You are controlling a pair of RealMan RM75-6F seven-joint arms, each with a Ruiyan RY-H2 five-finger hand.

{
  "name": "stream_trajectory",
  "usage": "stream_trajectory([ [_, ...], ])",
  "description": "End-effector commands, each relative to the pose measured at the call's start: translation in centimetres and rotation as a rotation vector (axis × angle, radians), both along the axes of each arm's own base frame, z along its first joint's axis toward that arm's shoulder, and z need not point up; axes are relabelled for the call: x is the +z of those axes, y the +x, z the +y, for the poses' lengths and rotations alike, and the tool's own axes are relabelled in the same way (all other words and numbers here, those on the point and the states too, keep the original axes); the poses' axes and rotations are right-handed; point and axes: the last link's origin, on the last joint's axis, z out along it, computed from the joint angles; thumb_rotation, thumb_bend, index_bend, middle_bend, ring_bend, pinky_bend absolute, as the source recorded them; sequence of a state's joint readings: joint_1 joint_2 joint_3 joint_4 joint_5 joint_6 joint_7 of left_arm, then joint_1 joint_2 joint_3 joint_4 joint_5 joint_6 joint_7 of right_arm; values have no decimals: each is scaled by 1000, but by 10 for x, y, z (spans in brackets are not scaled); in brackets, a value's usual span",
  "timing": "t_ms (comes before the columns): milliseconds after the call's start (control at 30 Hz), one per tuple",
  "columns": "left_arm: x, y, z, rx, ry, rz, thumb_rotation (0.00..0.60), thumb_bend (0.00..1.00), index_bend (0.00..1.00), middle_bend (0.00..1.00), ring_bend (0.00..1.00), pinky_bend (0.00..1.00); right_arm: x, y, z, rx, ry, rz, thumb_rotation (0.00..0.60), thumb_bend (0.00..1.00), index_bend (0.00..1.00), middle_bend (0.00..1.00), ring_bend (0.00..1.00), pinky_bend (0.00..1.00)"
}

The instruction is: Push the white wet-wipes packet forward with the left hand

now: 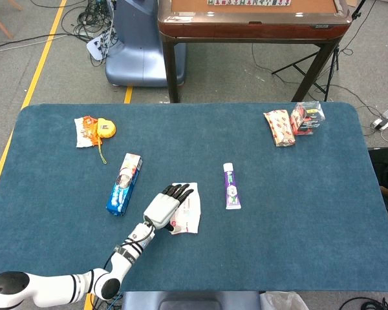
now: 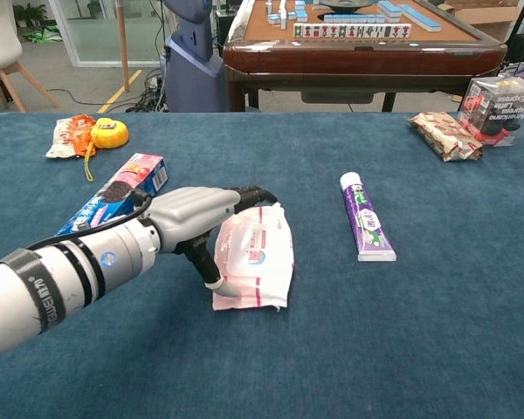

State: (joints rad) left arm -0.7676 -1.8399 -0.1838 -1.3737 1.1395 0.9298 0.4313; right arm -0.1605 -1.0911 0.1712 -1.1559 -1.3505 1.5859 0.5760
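Observation:
The white wet-wipes packet (image 1: 189, 211) (image 2: 258, 257) lies flat on the blue table, left of centre. My left hand (image 1: 166, 205) (image 2: 195, 220) rests against the packet's left side. Its dark fingertips (image 2: 260, 195) reach over the packet's far corner, and its thumb presses the near left edge. The fingers lie fairly straight, not wrapped around the packet. My right hand does not show in either view.
A blue biscuit box (image 1: 125, 183) (image 2: 113, 199) lies just left of my hand. A purple tube (image 1: 231, 186) (image 2: 365, 218) lies to the right. Orange snack and yellow tape measure (image 1: 96, 129) sit far left; snack packets (image 1: 294, 123) at the far right corner.

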Motion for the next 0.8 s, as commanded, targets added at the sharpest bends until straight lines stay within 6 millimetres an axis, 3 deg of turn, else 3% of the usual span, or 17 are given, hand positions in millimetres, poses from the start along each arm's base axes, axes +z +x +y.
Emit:
stream_trajectory([
  [33,0,1,2,-2,5,-1,600,22,0,0,0,70,1,0,-1,3,-12,-4,600,335,369,338,232,404],
  [367,6,-3,7,3,28,9,600,23,0,0,0,70,8,2,-7,-1,-147,-26,600,377,413,367,232,404],
  [800,5,-2,15,20,47,6,600,22,0,0,0,70,9,3,-1,6,-133,-43,600,378,414,368,232,404],
])
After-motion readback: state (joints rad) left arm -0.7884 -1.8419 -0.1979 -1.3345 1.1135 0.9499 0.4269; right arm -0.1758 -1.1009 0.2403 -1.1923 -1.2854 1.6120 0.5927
